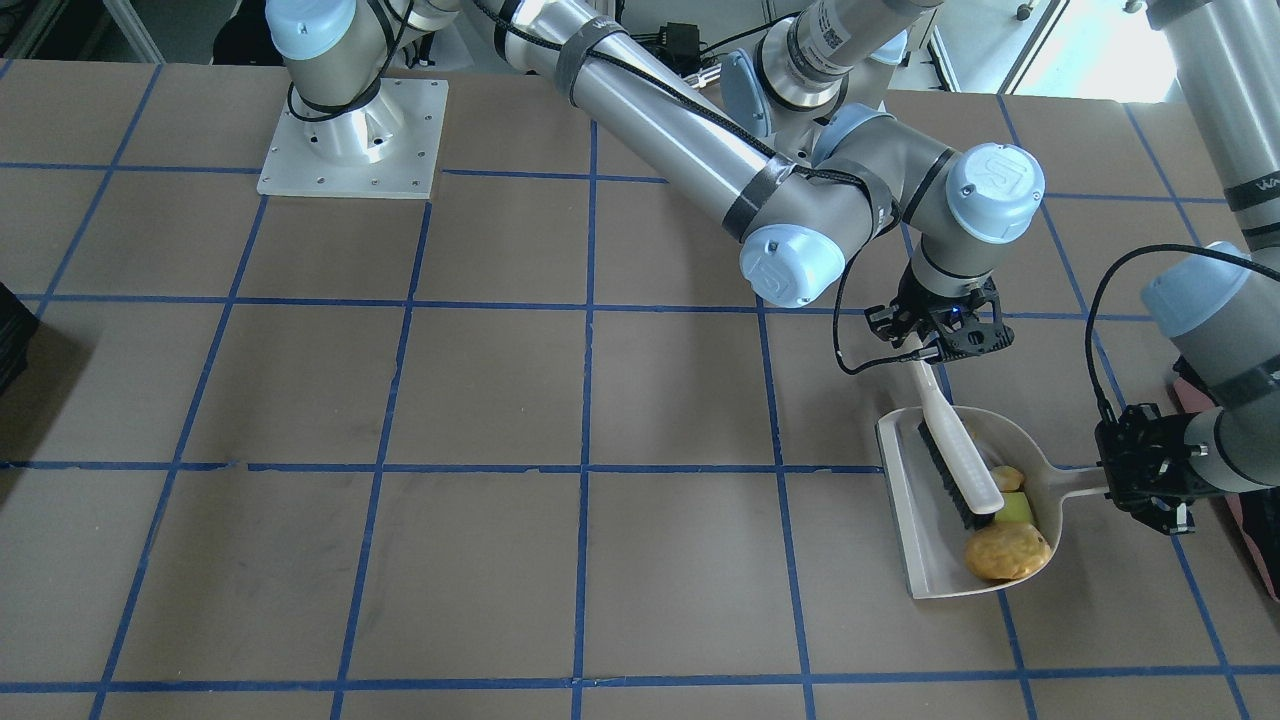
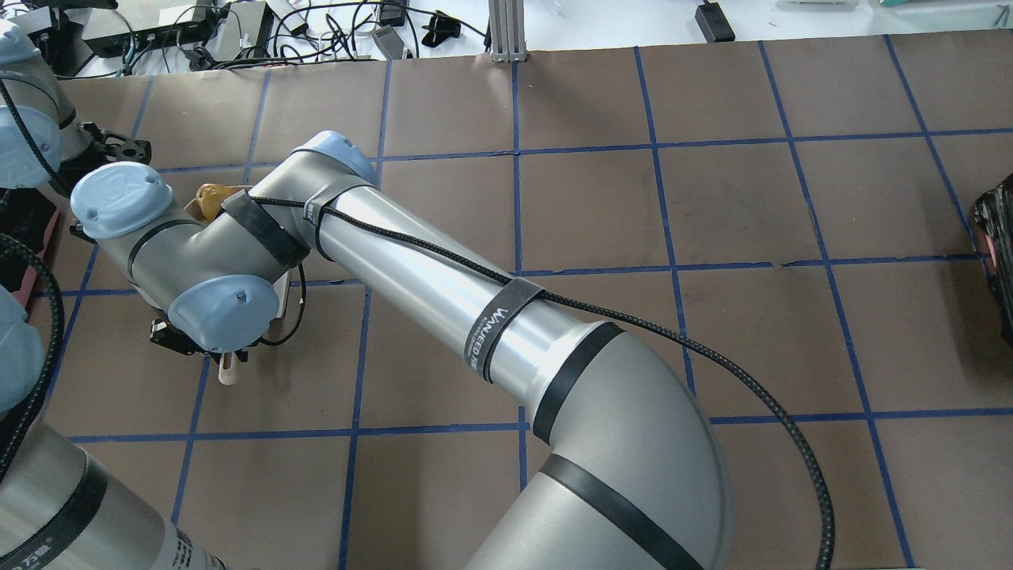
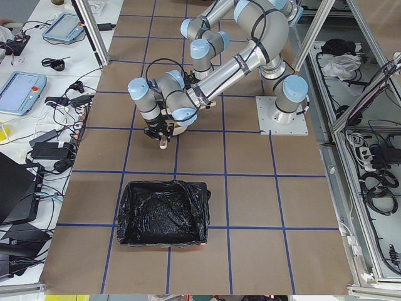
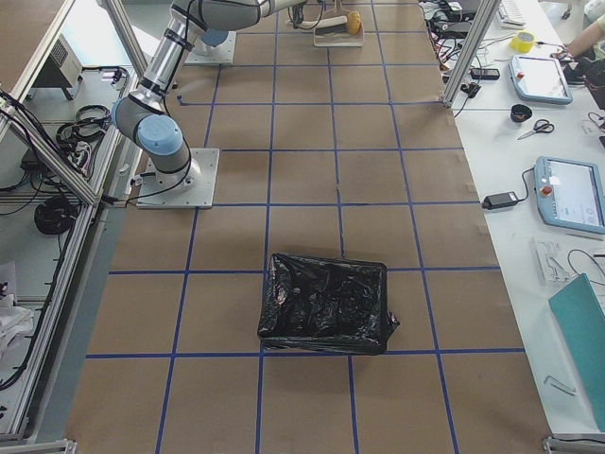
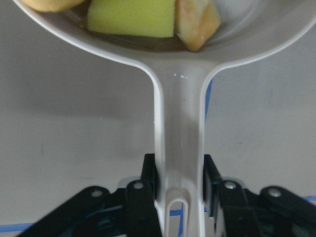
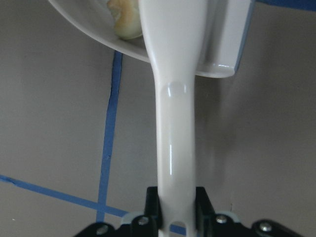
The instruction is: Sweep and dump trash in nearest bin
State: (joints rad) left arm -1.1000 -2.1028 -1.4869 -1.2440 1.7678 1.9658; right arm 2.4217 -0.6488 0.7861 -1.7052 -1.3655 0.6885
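Observation:
The off-white dustpan (image 1: 925,540) lies on the table and holds the trash: the brown bread-like lump (image 1: 1007,552), the yellow wedge (image 1: 1015,510) and the tan pastry piece (image 1: 1007,478). My left gripper (image 1: 1110,487) is shut on the dustpan's handle (image 5: 177,123); the wedge (image 5: 131,17) and the tan piece (image 5: 197,22) show just ahead of it. My right gripper (image 1: 925,345) is shut on the white brush (image 1: 955,440), whose bristles rest inside the pan against the trash. The brush handle (image 6: 173,98) runs over the pan's rim. The bin (image 3: 164,185), lined with a black bag, stands to my left, its pink edge (image 1: 1262,530) beside the left arm.
A second container with a black bag (image 4: 326,303) stands toward the table's right end and shows at the overhead view's right edge (image 2: 999,237). My right arm (image 2: 443,277) reaches across the table to the left side. Blue tape lines grid the brown tabletop.

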